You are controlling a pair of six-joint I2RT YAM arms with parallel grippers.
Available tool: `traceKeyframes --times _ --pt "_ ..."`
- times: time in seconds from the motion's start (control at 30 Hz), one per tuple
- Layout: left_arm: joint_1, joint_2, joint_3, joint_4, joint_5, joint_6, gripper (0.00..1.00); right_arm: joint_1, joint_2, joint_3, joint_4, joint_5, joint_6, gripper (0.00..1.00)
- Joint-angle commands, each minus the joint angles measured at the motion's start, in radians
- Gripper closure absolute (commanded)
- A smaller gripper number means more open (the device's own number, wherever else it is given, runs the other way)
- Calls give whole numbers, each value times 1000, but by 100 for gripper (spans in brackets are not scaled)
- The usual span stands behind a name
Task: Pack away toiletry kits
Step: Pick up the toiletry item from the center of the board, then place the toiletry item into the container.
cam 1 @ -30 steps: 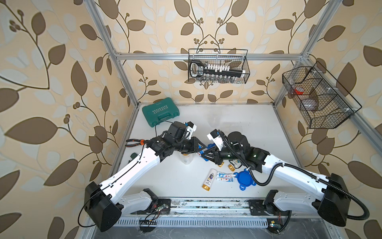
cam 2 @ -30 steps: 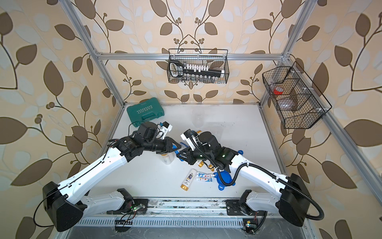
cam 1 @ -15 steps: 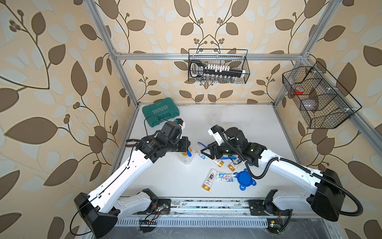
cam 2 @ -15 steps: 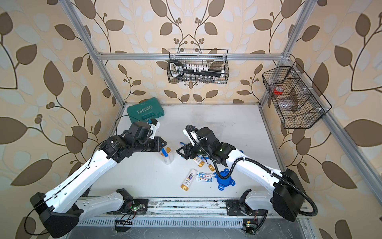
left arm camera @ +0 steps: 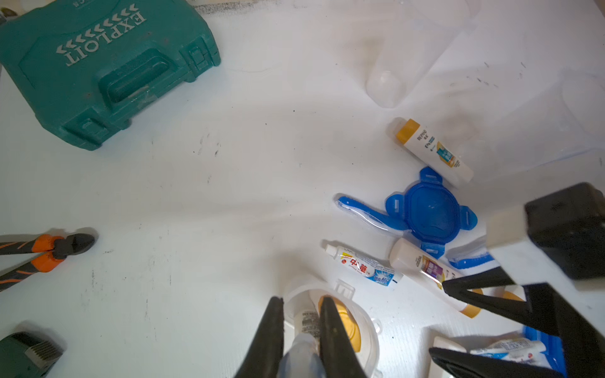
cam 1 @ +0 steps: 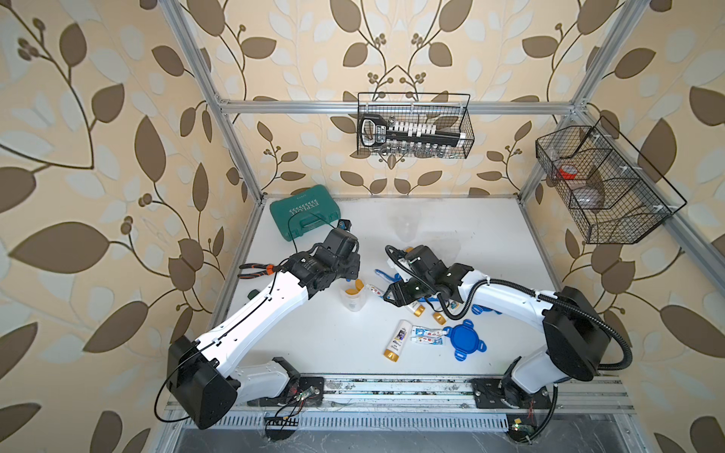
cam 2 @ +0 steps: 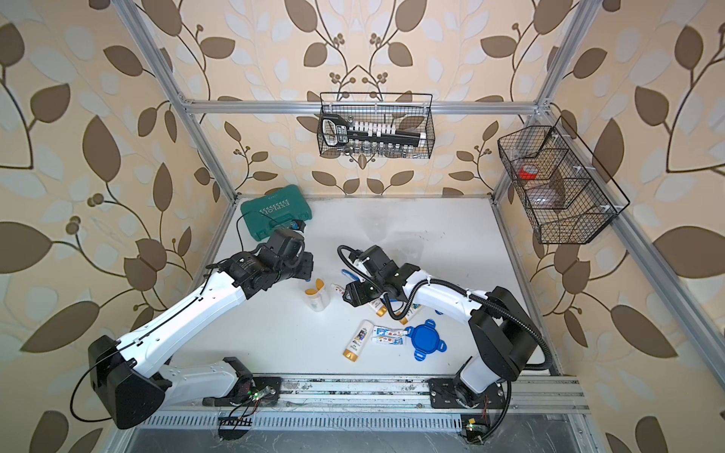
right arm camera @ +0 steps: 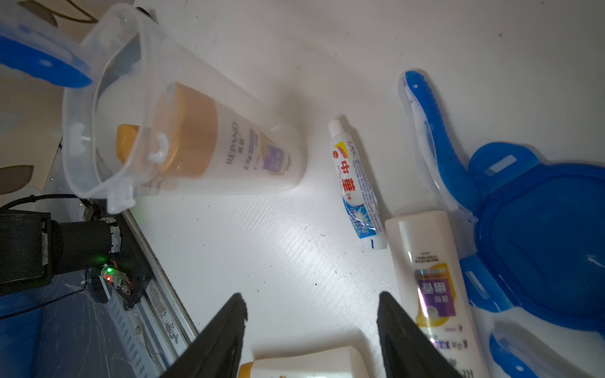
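toothbrush (right arm camera: 36,55) by the jar (right arm camera: 78,163) mouth is blurred and cropped in the right wrist view; in the left wrist view it's only a bluish smear pinched in the left gripper (left arm camera: 300,302). jar rim partly off-frame there, pliers (left arm camera: 42,252) and case (left arm camera: 98,65) cropped too. side basket (cam 1: 627,223) contents too small to identify.
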Motion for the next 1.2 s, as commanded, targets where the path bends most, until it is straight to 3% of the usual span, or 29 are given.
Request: traceKeyframes --times 0.0,0.47,0.8,1.0,1.17 --pt "-8 5 -35 85 -29 27 100 -1 36 23 -12 -1 -26 37" --pt "-18 17 -135 160 -36 15 97 0 211 119 3 8 -39 39" --pt "-24 -29 -155 142 -7 -29 62 0 341 202 -27 112 -73 38" --pt "-24 -105 -162 102 33 -82 46 0 403 219 -44 175 -103 38" --pt "-23 -173 -158 23 1 -142 35 14 440 210 -42 198 -125 41"
